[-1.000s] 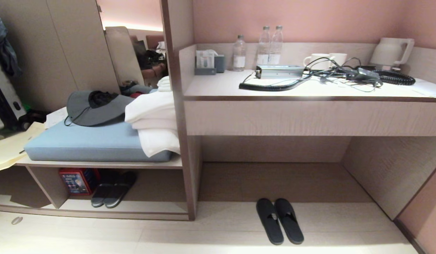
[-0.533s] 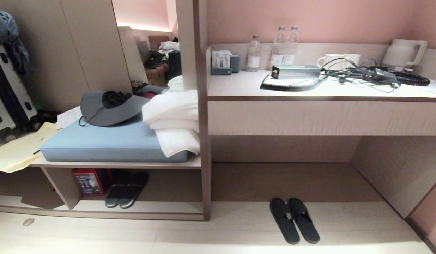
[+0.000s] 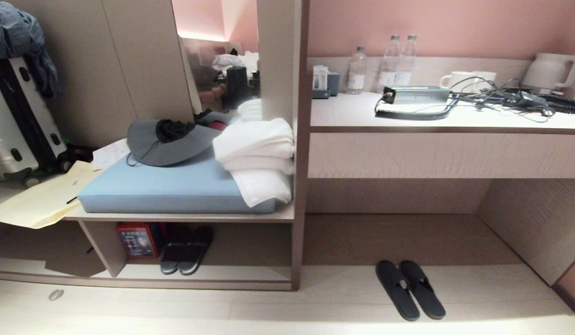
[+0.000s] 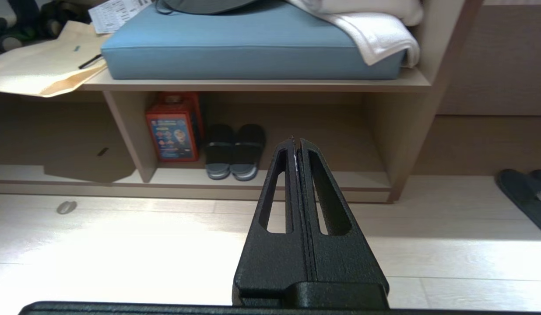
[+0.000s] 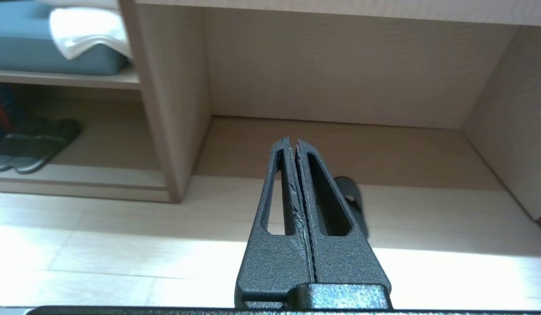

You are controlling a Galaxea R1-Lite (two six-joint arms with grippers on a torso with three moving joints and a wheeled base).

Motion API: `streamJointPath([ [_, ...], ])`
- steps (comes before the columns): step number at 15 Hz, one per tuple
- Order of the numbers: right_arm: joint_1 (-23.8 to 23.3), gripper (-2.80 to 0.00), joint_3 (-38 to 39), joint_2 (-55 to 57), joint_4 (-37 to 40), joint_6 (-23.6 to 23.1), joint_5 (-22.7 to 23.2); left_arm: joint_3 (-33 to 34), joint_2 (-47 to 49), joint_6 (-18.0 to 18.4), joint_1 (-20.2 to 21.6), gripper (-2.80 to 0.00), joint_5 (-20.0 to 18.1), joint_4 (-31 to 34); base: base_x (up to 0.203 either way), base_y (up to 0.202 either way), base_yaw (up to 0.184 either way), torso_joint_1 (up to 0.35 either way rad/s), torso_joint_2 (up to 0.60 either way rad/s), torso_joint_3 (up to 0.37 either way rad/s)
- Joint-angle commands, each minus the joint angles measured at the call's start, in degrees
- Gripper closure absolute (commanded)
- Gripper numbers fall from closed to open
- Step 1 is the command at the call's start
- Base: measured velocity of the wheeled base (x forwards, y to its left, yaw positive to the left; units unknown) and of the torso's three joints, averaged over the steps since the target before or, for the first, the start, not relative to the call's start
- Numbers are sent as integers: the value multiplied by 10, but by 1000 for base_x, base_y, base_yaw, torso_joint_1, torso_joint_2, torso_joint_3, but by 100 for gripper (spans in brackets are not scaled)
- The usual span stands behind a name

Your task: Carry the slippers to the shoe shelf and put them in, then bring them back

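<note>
- While both arms are hanging low in front of the robot, the task is sitting at its first step: nothing is being carried yet.
- The left pincer is pressing its jaws fully together on nothing, pointing toward the shoe shelf.
- The right pincer is likewise clamping tight and empty, aiming at the recess under the worktop.
- The slippers are lying side by side on the floor, at the near edge of that recess, right of the upright panel that separates it from the shelf.
- The shoe shelf is standing to the left, under the blue cushion; another dark pair and a red box are already occupying its left part, leaving bare board on the right.
- In the right wrist view only one slipper is showing, partly hidden behind the pincer.
- Judging from this, the next move is calling for squaring up to the slippers, lowering an arm, opening a pincer and closing it on the straps or edges.
- Picking up both flat soles together is looking tricky; keeping them paired will need care.
</note>
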Motion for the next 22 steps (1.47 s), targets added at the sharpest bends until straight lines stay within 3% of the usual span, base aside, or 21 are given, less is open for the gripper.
streamJointPath([
  [1, 0, 0, 0, 0, 0, 0, 0, 1, 0, 0, 0, 0, 0, 0, 0, 201, -9, -1, 3, 1],
  [22, 0, 0, 1, 0, 0, 0, 0, 1, 0, 0, 0, 0, 0, 0, 0, 195, -1, 3, 3, 3],
])
